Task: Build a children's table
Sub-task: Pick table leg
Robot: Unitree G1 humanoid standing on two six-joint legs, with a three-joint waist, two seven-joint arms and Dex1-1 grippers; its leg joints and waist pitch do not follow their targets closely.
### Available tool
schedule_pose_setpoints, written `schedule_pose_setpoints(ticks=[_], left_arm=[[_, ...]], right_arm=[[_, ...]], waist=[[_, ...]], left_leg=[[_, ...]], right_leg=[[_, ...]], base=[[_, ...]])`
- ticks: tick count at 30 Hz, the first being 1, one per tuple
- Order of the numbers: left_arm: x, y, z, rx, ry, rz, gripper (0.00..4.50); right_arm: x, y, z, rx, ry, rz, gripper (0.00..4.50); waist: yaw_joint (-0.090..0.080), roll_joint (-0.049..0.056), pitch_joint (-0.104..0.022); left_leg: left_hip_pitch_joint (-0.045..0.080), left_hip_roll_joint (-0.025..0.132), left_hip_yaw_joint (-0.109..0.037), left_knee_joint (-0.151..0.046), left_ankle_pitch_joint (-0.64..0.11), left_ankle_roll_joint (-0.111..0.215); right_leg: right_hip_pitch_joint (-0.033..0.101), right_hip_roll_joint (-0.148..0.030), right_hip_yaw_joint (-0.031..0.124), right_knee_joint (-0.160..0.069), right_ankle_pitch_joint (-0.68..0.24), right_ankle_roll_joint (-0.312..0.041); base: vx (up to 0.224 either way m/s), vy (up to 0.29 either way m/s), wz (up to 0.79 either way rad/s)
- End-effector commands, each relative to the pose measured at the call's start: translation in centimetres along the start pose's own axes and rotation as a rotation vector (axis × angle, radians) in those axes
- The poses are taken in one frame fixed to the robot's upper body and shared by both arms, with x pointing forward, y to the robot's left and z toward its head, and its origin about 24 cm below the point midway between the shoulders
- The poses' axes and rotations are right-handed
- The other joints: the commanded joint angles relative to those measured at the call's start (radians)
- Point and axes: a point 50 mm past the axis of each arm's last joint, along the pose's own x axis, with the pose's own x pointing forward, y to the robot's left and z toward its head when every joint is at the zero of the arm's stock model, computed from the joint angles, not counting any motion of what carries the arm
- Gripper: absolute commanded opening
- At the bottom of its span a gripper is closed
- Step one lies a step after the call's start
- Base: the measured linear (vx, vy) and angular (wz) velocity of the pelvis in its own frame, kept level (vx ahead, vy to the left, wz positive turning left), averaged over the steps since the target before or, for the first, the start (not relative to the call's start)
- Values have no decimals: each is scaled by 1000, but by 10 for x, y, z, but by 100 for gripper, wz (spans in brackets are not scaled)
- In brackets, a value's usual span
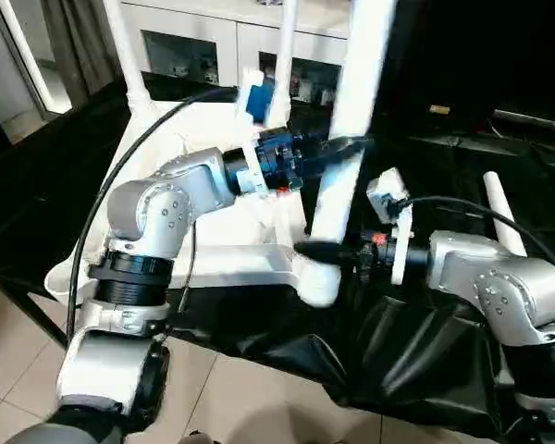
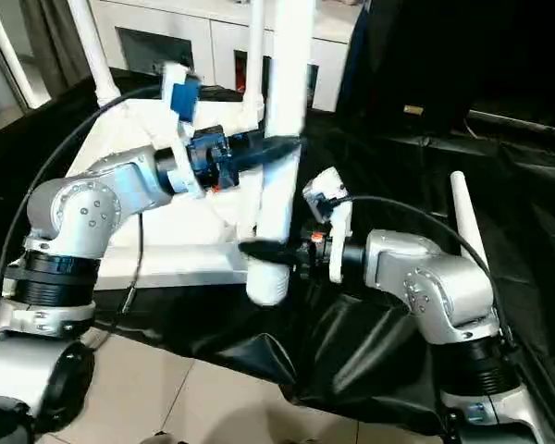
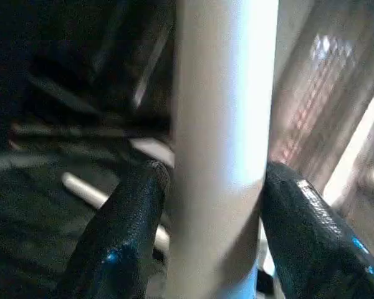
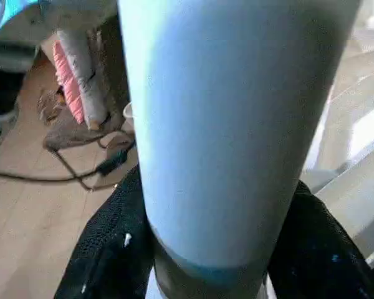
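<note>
The table top (image 1: 250,259) lies upside down on the black-covered bench (image 1: 425,333), near its front edge. One leg (image 1: 347,120) stands upright in the top's front corner socket (image 1: 319,277). Left pincer (image 1: 328,148) is clamped on this leg at mid-height; right pincer (image 1: 319,250) is clamped on it just above the socket. A spare leg (image 1: 501,213) lies toward the bench's right side.

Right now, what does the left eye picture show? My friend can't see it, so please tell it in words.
Both robot grippers hold one upright white table leg standing in the near corner socket of the upside-down white tabletop: the left gripper higher up, the right gripper near the bottom. Another leg lies on the black cloth.
</note>
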Motion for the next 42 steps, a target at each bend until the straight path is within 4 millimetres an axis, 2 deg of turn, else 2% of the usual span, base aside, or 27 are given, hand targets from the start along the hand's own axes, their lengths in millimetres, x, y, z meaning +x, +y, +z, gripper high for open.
schedule_pose_setpoints(ticks=[1,3,6,7,8,10,12,13,14,15,16,17,18,20,24,26,28,31,35,38,40,42], left_arm=[[-4,9,14,44,-119,87,296],[-7,15,20,26,-194,130,297],[-17,16,37,-71,-425,117,297],[-20,15,38,-72,-438,104,297],[-21,13,37,-65,-430,96,297],[-24,13,26,53,-287,107,297],[-27,17,10,196,-96,146,297],[-35,23,-7,334,105,167,297],[-40,27,-15,379,189,179,297],[-49,33,-26,446,307,201,297],[-51,35,-28,459,328,204,297],[-60,40,-40,514,430,204,297],[-60,40,-40,514,430,204,297],[-66,44,-48,533,475,213,297],[-58,55,-39,495,348,352,297],[-43,58,-23,462,234,416,297],[-36,57,-22,469,229,401,297],[-30,58,-23,483,225,395,297],[-22,57,-22,473,194,381,297],[-9,47,-18,453,138,317,297],[6,27,-12,422,62,175,297],[8,23,-12,418,59,147,297]], right_arm=[[-5,-4,4,-6,-50,-41,191],[-5,-4,4,2,-68,-51,189],[-6,-10,9,21,-169,-139,189],[-6,-14,10,27,-200,-188,189],[-6,-17,11,30,-216,-218,189],[-6,-26,10,16,-231,-317,189],[-5,-28,7,-29,-195,-344,189],[-5,-28,3,-60,-162,-365,189],[-4,-28,2,-67,-158,-368,189],[-4,-28,0,-94,-158,-372,189],[-4,-29,-1,-99,-155,-379,189],[-4,-31,-6,-117,-141,-415,189],[-4,-31,-6,-117,-141,-415,189],[-6,-34,-8,-116,-166,-458,189],[-5,-30,-9,-128,-203,-431,189],[0,-24,-14,-124,-195,-383,189],[1,-21,-15,-133,-189,-363,189],[3,-19,-17,-138,-190,-344,189],[4,-18,-18,-148,-187,-339,189],[3,-18,-19,-156,-181,-340,189],[2,-19,-20,-161,-174,-338,189],[2,-18,-20,-163,-172,-336,189]], waist=[[0,-2,-80],[2,-5,-81],[2,-5,-83],[1,-6,-83],[3,-4,-82],[0,-2,-81],[-3,2,-79],[1,6,-79],[-4,7,-79],[-1,9,-80],[-3,8,-79],[-3,7,-80],[-2,7,-80],[-5,8,-81],[-4,6,-80],[-1,2,-79],[0,-2,-79],[-1,-3,-78],[-1,-3,-82],[0,-3,-82],[2,-3,-83],[2,-3,-80]], left_leg=[[4,8,3,-60,-138,11],[3,6,4,-59,-137,10],[1,5,3,-57,-130,10],[-1,5,3,-58,-127,7],[5,6,3,-59,-133,5],[8,11,0,-63,-133,3],[10,12,-1,-68,-142,-3],[13,14,-3,-70,-142,-4],[11,12,-2,-72,-143,-13],[12,12,-4,-72,-144,-15],[12,12,-2,-72,-148,-23],[11,13,-3,-74,-145,-30],[9,13,-3,-73,-146,-30],[10,12,-1,-73,-148,-40],[12,14,2,-70,-180,-31],[13,11,3,-67,-192,-18],[8,12,0,-68,-180,-9],[4,10,0,-68,-169,-2],[5,10,1,-65,-145,9],[5,11,1,-65,-143,14],[6,16,1,-65,-135,13],[6,15,4,-63,-140,21]], right_leg=[[67,-45,38,-75,-231,-171],[70,-46,37,-75,-237,-163],[71,-48,35,-73,-228,-171],[68,-52,34,-71,-235,-174],[65,-48,33,-74,-256,-167],[60,-48,34,-71,-256,-160],[60,-44,36,-75,-272,-130],[56,-46,38,-78,-268,-113],[59,-44,40,-72,-264,-94],[59,-46,40,-74,-266,-85],[58,-47,41,-72,-255,-86],[60,-49,42,-70,-233,-101],[61,-49,42,-71,-230,-102],[61,-50,43,-63,-197,-133],[61,-52,43,-64,-208,-163],[61,-53,42,-69,-232,-165],[65,-55,40,-70,-248,-159],[65,-54,40,-74,-264,-144],[65,-52,41,-68,-214,-161],[66,-54,40,-67,-203,-176],[66,-58,41,-61,-179,-202],[63,-54,41,-63,-165,-215]], base=[[0,0,0],[0,0,0],[0,0,0],[0,0,0],[0,0,0],[0,0,0],[0,0,0],[0,0,0],[0,0,0],[0,0,0],[0,0,0],[0,0,0],[0,0,0],[0,0,0],[0,0,0],[0,0,0],[0,0,0],[0,0,0],[0,0,0],[0,0,0],[0,0,0],[0,0,0]])
